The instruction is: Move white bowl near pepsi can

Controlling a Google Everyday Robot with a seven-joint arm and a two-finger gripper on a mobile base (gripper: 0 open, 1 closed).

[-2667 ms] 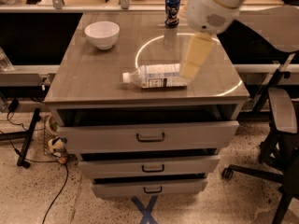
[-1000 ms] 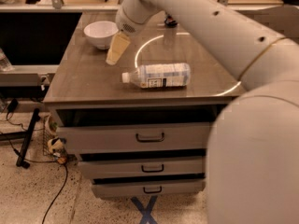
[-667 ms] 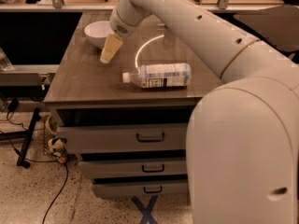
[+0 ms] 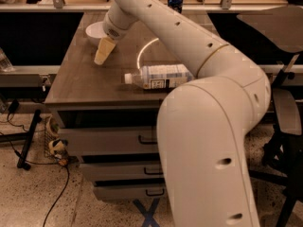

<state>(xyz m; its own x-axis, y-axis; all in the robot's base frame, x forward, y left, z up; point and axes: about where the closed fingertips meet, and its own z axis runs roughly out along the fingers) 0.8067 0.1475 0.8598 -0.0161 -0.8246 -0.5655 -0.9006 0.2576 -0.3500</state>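
The white bowl [image 4: 93,30] sits at the far left of the tabletop, partly hidden behind my arm. The pepsi can [image 4: 175,2] stands upright at the far edge of the table, well to the right of the bowl. My gripper [image 4: 103,52] points down at the tabletop just in front of the bowl and slightly to its right, close to its rim. My large white arm crosses the right half of the view and hides part of the table.
A clear labelled plastic bottle [image 4: 159,76] lies on its side near the middle of the wooden table [image 4: 75,82]. Drawers [image 4: 109,138] are below the front edge. An office chair [image 4: 284,122] stands at the right. Cables and a stand leg [image 4: 28,141] lie on the floor at the left.
My arm has swung left across the table, from above the bottle to the bowl. The gripper now sits close in front of the bowl. Bowl, can and bottle have not moved.
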